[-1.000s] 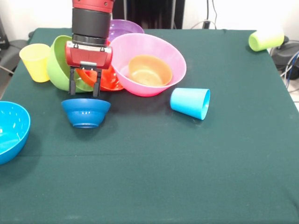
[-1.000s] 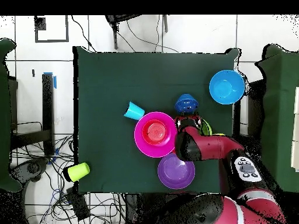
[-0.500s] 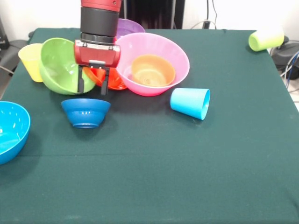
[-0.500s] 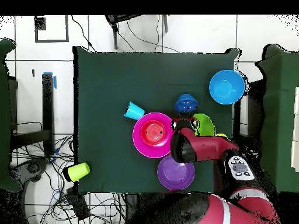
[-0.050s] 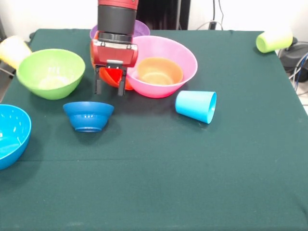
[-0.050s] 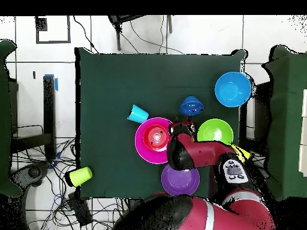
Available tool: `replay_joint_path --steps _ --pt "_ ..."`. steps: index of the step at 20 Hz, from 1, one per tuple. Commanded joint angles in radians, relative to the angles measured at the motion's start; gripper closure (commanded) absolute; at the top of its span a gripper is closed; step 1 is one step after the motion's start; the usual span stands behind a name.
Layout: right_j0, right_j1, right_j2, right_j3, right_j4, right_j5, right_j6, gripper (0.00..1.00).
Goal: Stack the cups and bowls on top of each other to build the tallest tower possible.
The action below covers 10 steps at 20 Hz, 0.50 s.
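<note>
The green-clothed table (image 5: 202, 168) carries everything but the yellow cup, which is toppling off its edge, and nothing is stacked into a tower yet apart from one nesting. The large pink bowl (image 5: 185, 57) sits at the far middle with the small orange bowl (image 5: 159, 71) inside it; the purple bowl (image 5: 142, 30) is behind it. The lime green bowl (image 5: 50, 72) stands upright to the side, well apart from me, the yellow cup (image 5: 12, 48) just beyond it. The light blue bowl (image 5: 12, 132) is at the table's edge. The orange-red bowl (image 5: 113, 77) lies partly hidden behind my claw (image 5: 110, 89), beside the pink bowl. The small dark blue bowl (image 5: 88, 115) lies on its side just in front of me. The light blue cup (image 5: 196, 106) lies on its side; the lime green cup (image 5: 274, 39) lies at the far corner.

My claw hangs empty, fingers fully parted, over the orange-red bowl's rim. I judge that bowl my next pick — one finger inside the wall, one outside, and lift straight up so the pink bowl is not nudged.
</note>
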Motion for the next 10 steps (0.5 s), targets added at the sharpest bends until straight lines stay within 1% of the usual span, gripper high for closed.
replay_joint_path --steps 1,5,10 --pt "0.049 0.032 0.024 0.074 0.039 -0.014 0.171 0.00" --pt "0.061 0.032 0.013 0.081 0.053 -0.024 0.173 0.00" --pt "0.059 0.031 0.016 0.084 0.053 -0.025 0.168 0.00"
